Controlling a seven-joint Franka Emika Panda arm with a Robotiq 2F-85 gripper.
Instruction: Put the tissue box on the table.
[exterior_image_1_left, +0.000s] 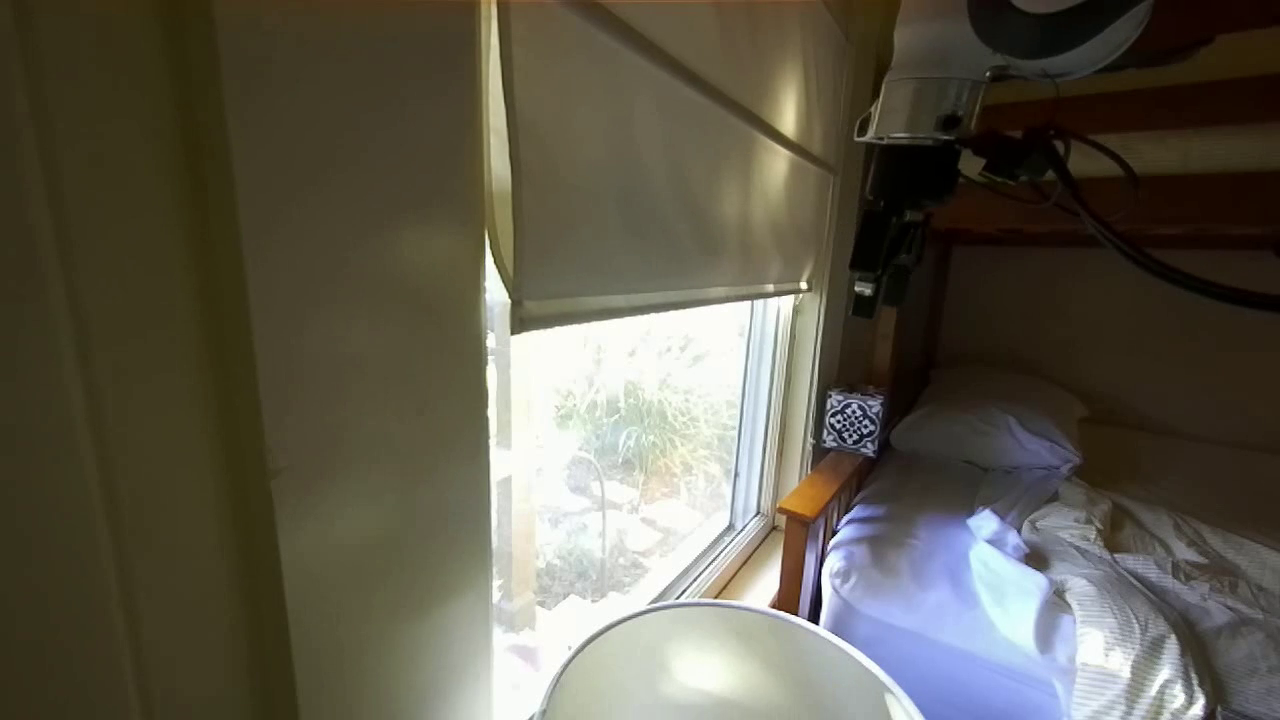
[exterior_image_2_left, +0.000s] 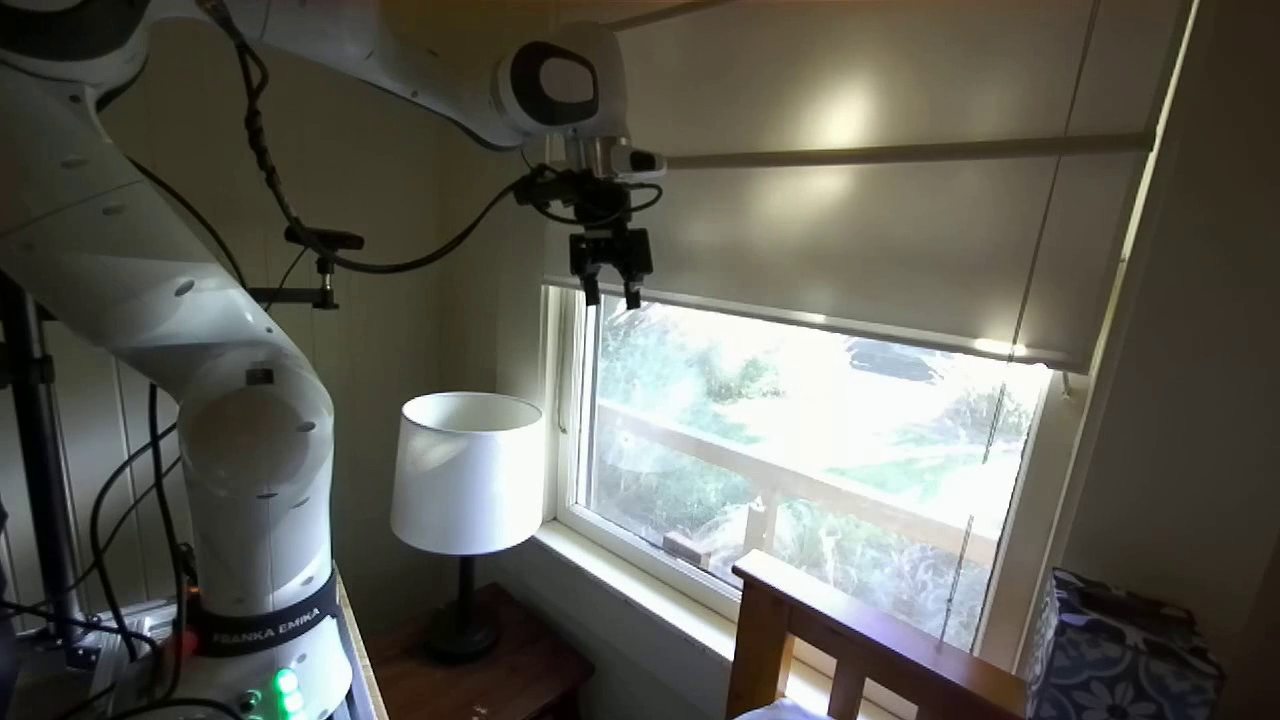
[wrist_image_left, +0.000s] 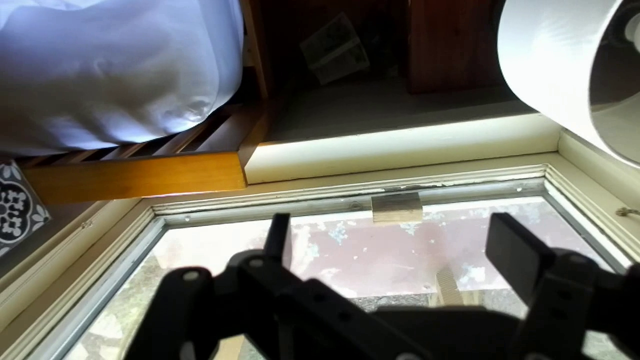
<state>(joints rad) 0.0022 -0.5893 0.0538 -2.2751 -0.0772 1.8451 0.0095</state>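
Observation:
The tissue box, with a black-and-white patterned face, stands by the far end of the bed's wooden rail, beside the window. It shows at the lower right in an exterior view and at the left edge of the wrist view, cut off in both. A dark reddish-brown wooden table stands in the corner and bears a lamp; part of it shows in the wrist view. My gripper is open and empty, high in front of the window, well apart from the box. Its spread fingers show in the wrist view.
The lamp's white shade rises from the table; its rim shows in an exterior view. The wooden rail borders the bed with a pillow and bedding. A blind hangs close behind the gripper.

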